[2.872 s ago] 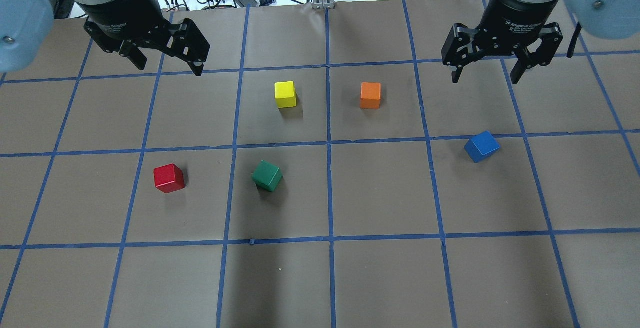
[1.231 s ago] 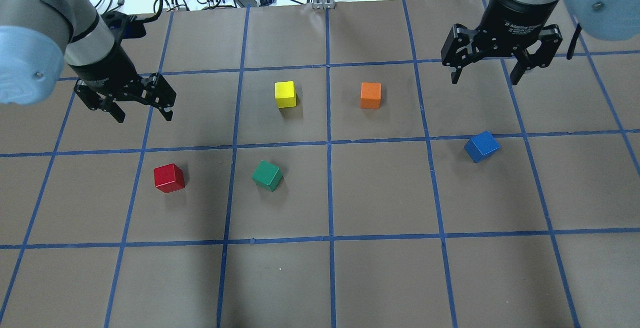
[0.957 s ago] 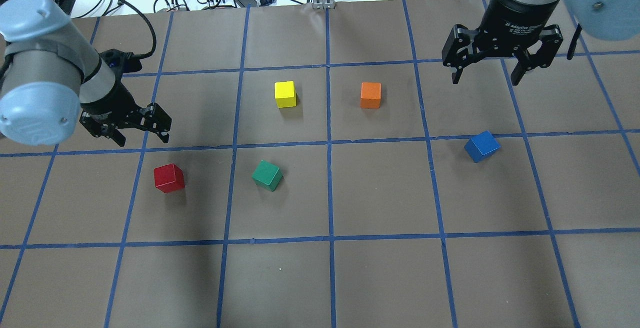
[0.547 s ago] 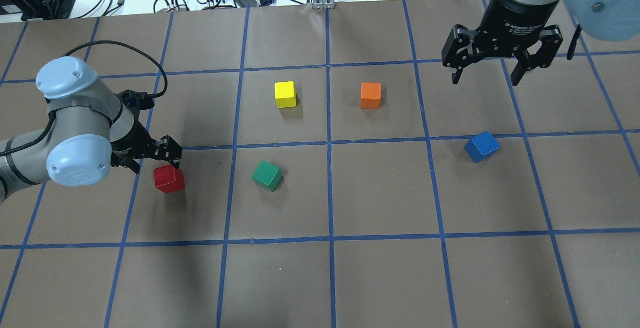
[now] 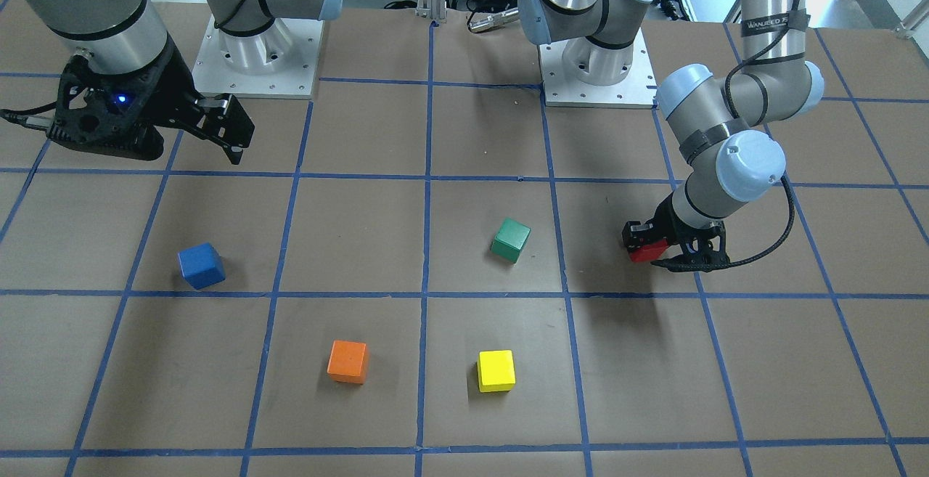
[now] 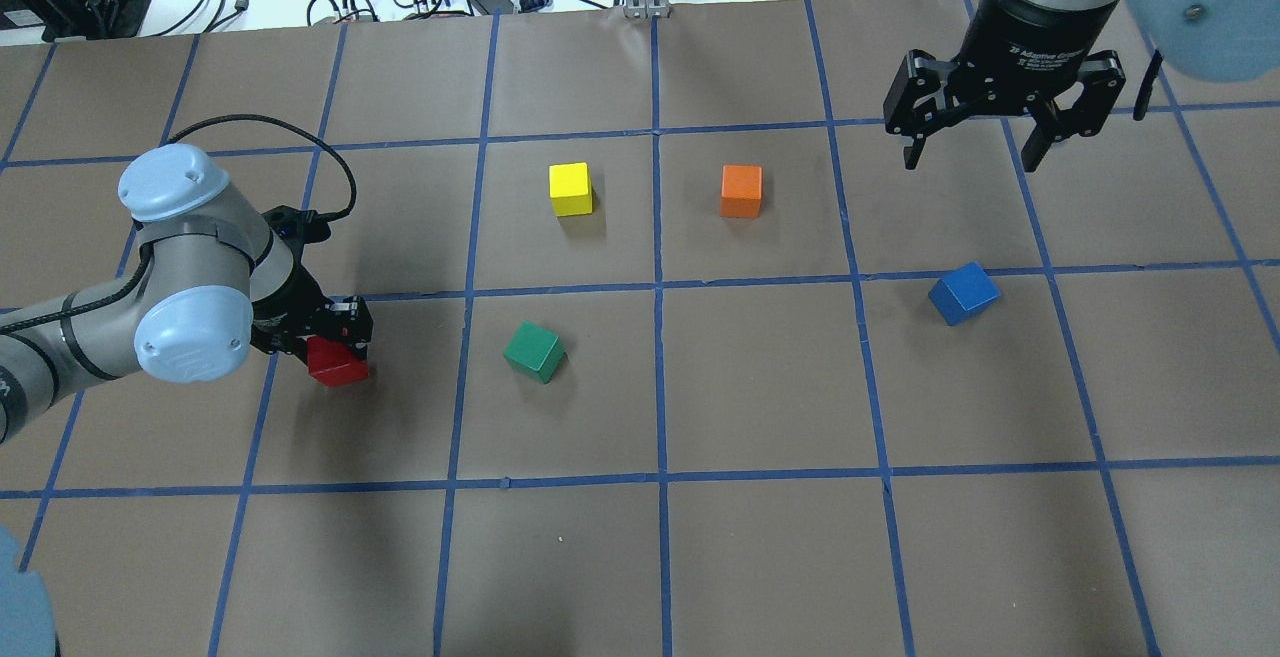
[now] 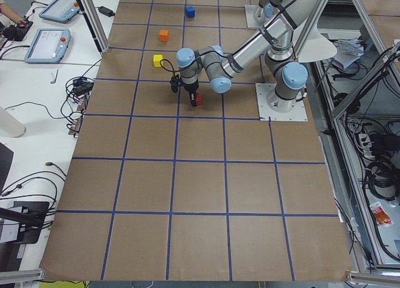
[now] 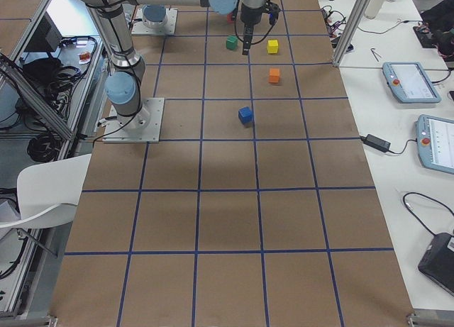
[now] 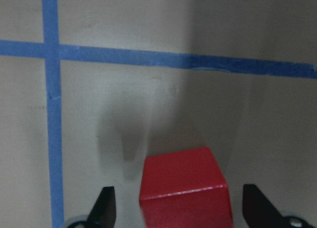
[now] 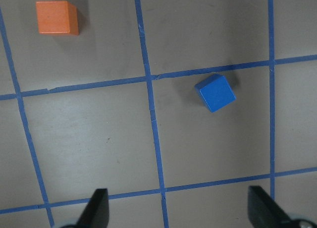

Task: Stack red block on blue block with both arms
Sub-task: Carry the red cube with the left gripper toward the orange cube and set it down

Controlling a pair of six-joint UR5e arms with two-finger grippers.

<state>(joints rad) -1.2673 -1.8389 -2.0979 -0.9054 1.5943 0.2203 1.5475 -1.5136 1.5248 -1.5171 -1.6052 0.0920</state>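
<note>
As I look across the worktop (image 5: 363,419), the yellow block (image 5: 496,370) and the orange block (image 5: 348,361) sit nearest to me, each in its own taped square. A bit farther back, the blue block (image 5: 201,265) sits alone on the worktop. The green block (image 5: 510,239) is near the middle. Off to its side, the red block (image 5: 648,253) rests on the worktop between the two fingers of the left claw (image 9: 178,210). That claw is down low and spread wide, with a gap on each side. Farthest back, the right claw (image 6: 968,142) hangs high, spread wide and empty, well apart from the blue block.
</note>
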